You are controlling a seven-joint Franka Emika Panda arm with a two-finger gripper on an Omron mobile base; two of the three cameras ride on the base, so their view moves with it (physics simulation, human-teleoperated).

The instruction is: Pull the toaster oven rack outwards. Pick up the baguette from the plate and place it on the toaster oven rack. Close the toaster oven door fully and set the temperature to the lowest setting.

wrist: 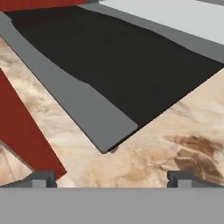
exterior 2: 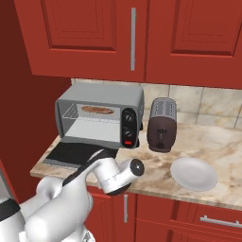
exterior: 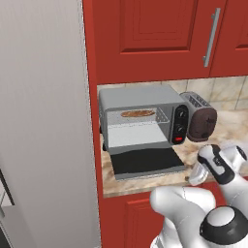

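tool (wrist: 112,178) spread wide, empty, above the lowered toaster oven door (wrist: 122,65); baguette (exterior: 137,114) inside

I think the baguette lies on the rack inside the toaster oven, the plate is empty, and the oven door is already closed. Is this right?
Not quite: the toaster oven door is open, folded down flat onto the counter, as the left base view shows. The rest holds: the baguette lies on the rack inside the toaster oven, and the plate is empty.
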